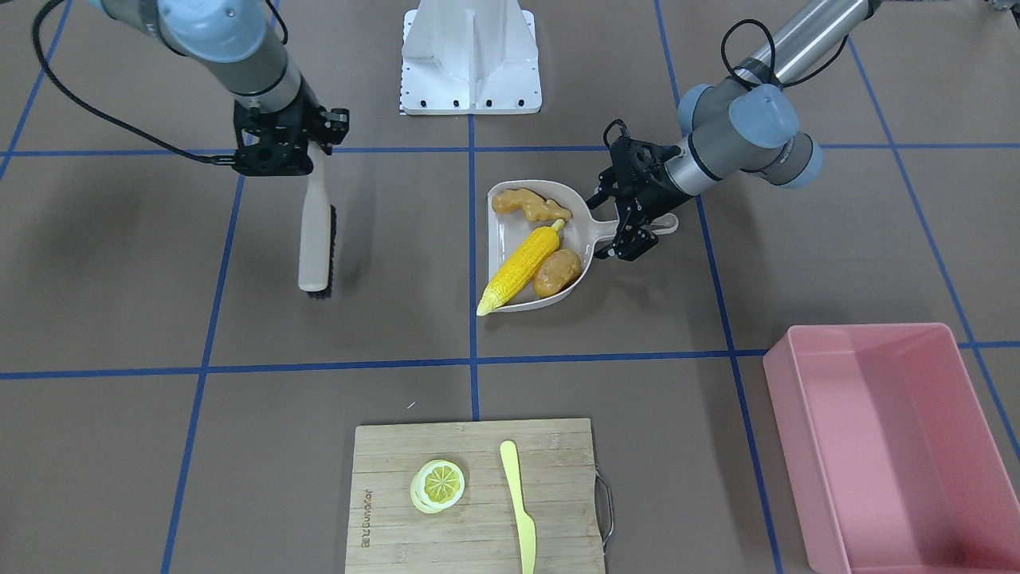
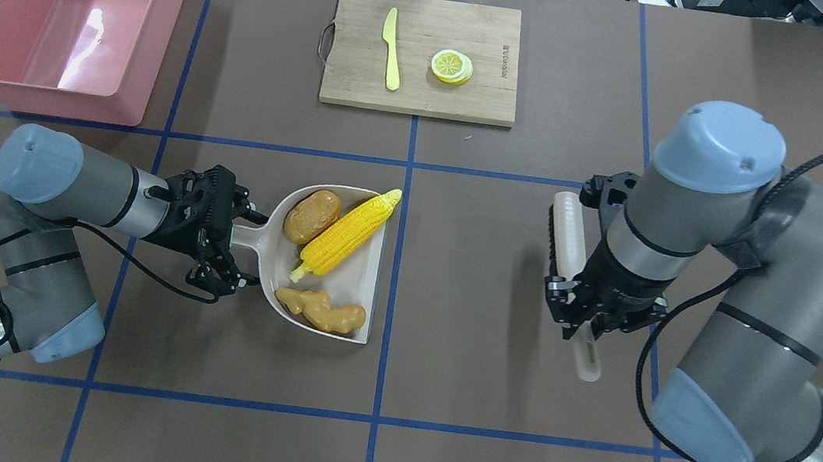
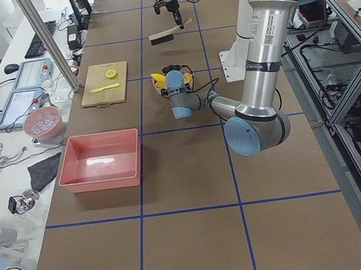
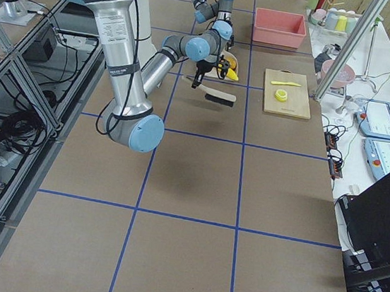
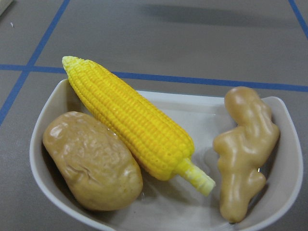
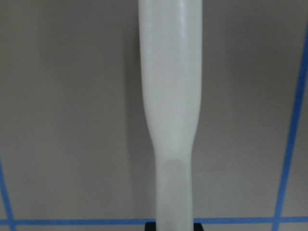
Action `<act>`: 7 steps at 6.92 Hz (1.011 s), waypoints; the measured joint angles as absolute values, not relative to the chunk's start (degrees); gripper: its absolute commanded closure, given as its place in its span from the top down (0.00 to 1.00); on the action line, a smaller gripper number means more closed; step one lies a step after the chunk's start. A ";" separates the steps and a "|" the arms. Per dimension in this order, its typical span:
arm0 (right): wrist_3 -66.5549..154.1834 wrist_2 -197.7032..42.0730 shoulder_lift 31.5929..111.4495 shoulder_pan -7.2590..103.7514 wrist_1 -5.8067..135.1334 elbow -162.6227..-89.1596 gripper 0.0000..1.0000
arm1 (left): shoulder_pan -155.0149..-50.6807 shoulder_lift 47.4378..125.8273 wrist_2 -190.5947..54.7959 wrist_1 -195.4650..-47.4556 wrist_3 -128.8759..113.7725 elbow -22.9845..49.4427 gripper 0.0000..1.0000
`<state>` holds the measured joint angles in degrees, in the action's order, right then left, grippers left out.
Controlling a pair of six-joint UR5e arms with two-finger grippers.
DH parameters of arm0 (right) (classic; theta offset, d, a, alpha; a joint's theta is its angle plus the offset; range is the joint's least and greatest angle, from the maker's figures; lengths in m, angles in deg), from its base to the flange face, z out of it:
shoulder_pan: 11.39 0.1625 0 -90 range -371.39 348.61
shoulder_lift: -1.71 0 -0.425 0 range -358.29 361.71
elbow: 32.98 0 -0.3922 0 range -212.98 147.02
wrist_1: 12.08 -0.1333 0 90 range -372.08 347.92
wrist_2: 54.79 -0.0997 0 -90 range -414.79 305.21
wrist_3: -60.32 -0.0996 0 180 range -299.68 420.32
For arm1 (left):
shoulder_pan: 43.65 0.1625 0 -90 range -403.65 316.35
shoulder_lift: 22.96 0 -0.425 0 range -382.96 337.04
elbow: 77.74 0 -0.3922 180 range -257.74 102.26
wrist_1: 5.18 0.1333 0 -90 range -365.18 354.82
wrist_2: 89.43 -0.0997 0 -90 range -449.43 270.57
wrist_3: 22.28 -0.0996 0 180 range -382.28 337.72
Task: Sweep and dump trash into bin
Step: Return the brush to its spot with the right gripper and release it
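Note:
The beige dustpan [image 2: 352, 280] lies at mid table with its open edge toward the right arm. It holds the yellow corn cob [image 2: 345, 237], the tan ginger root [image 2: 319, 311] and the orange-brown potato [image 2: 311, 215]. My left gripper [image 2: 241, 241] is open at the dustpan handle. The left wrist view shows the corn [image 5: 134, 130], potato [image 5: 91, 161] and ginger [image 5: 245, 149] inside the pan [image 5: 202, 115]. The pink bin [image 2: 157, 35] stands empty at the far left. My right gripper [image 2: 582, 315] is shut on the handle of a beige brush [image 2: 572, 235], well to the right of the pan.
A wooden cutting board [image 2: 476, 90] at the far middle carries a lemon slice [image 2: 451, 66] and a pale yellow knife [image 2: 392, 48]. The white robot base plate [image 1: 470, 56] sits at the near edge. Blue tape lines cross the brown table.

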<state>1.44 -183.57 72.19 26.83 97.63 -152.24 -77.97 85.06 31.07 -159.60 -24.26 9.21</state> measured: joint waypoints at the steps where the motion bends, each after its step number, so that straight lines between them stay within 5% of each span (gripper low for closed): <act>1: 2.81 -182.77 76.24 29.18 97.45 -153.47 0.00 | -77.99 85.06 31.07 -159.43 -24.25 9.24 0.98; 7: 15.66 -181.32 104.95 43.75 69.07 -150.16 0.00 | -78.02 84.96 31.07 -159.25 -24.31 9.27 0.92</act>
<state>15.66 -181.32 104.95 43.75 69.07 -150.16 -78.02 84.96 31.07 -159.25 -24.31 9.27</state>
